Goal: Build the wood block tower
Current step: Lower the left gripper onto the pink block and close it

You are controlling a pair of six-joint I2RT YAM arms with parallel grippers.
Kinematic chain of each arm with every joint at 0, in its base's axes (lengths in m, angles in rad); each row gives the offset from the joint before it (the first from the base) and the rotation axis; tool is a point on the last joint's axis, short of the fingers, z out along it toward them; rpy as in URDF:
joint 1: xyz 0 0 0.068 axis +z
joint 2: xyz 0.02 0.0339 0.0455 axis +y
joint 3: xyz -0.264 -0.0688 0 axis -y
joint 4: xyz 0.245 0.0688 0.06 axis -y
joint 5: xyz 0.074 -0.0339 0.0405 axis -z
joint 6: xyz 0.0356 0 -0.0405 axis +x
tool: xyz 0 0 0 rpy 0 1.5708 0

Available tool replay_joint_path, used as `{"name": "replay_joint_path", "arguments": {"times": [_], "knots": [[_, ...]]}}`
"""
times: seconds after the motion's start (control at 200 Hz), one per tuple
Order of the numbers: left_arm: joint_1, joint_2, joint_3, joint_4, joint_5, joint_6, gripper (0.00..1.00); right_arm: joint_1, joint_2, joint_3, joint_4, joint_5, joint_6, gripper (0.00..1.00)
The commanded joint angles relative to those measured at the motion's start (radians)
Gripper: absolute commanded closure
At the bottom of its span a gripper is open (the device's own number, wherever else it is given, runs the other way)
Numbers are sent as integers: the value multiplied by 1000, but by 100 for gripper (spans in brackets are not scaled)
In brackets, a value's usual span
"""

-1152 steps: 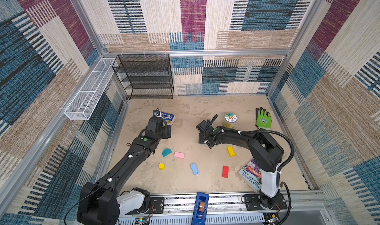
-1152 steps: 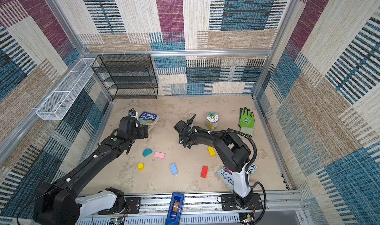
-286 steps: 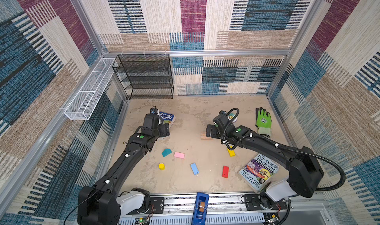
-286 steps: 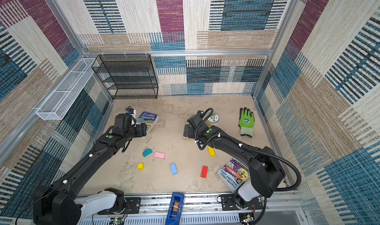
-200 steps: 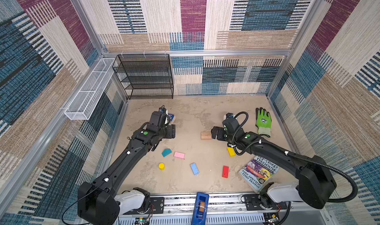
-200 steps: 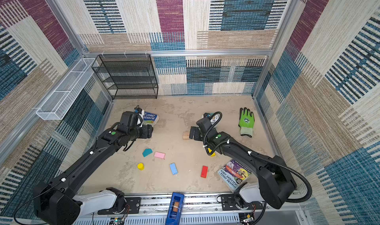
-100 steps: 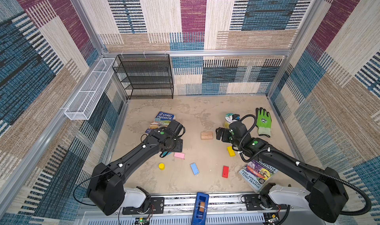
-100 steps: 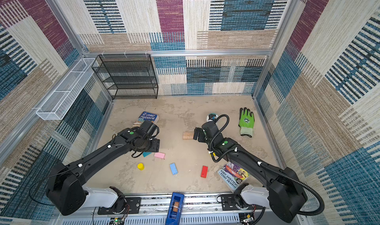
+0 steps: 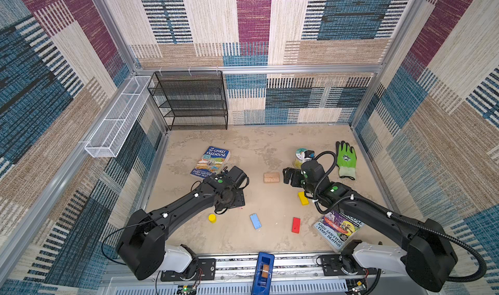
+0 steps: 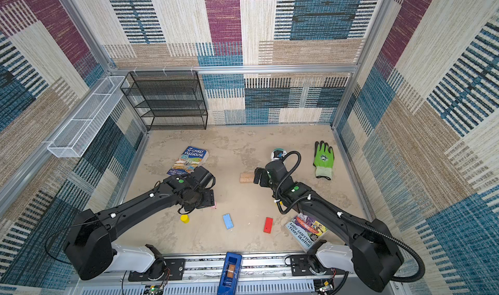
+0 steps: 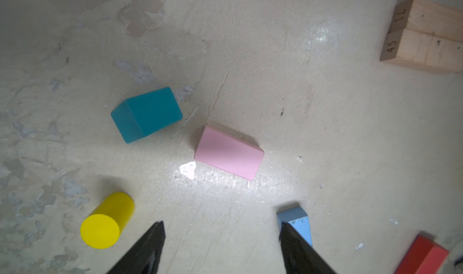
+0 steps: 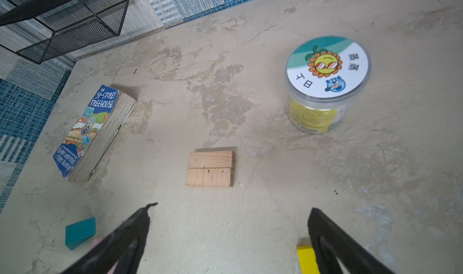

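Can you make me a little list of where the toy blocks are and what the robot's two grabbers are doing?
plain wood blocks: two, side by side, touching
pink block: alone, near teal piece
also loose: yellow cylinder, light blue block, red block, yellow block
stacking: nothing stacked yet
left gripper: fingers open, empty, near pink block
right gripper: fingers open, empty, pointing at plain wood blocks

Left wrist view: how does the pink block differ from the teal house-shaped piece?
The pink block is a thin rectangular slab; the teal house-shaped piece is thicker, with a sloped face. The pink block is pale, the teal piece dark. Both lie on the table, close but not touching.
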Motion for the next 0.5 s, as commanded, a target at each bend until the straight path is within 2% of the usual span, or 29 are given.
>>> {"name": "replay_joint_path", "arguments": {"times": [0.0,0.496], "knots": [[-3,-4,-26,96,33,-98,18,-2,0,-1,41,-4,-9,0],[-6,95,-37,167,56,-163,18,-9,24,4,50,-11,-16,0]]}}
